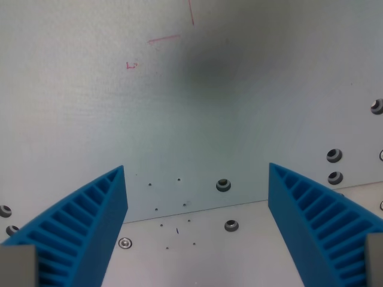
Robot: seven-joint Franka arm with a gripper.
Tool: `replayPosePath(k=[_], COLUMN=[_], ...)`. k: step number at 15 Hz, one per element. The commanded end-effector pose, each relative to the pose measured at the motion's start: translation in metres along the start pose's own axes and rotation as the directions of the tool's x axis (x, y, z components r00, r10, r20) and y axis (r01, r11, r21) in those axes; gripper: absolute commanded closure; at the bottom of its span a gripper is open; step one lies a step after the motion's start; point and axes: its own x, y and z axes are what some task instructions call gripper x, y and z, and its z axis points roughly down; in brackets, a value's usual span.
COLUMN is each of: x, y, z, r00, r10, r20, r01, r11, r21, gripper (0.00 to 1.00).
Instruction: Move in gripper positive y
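My gripper [197,173] looks down on a pale grey metal plate [197,119]. Its two blue ribbed fingers [90,221] rise from the lower corners of the wrist view, one on the left and one on the right [311,209]. They stand wide apart, and nothing lies between them. A soft dark shadow [209,69] falls on the plate near the top centre.
Red pen marks [164,39] are drawn on the plate at the upper left. A seam [197,210] crosses the plate low in the view. Bolt heads [223,185] sit near the centre, with several more along the right edge [334,156] and at the lower left [5,210].
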Motion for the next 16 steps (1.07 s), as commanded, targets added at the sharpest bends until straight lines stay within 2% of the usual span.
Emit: replayPosePath(k=[1,16], x=[0.000,0.000], y=[0.005,0.080], z=[-0.002,-0.002], r00=[1.000,1.000], r10=[0.001,0.001], r20=[-0.005,-0.005], r01=[-0.001,-0.001], r11=[1.000,1.000], r21=[0.000,0.000], gripper=[0.00,0.00])
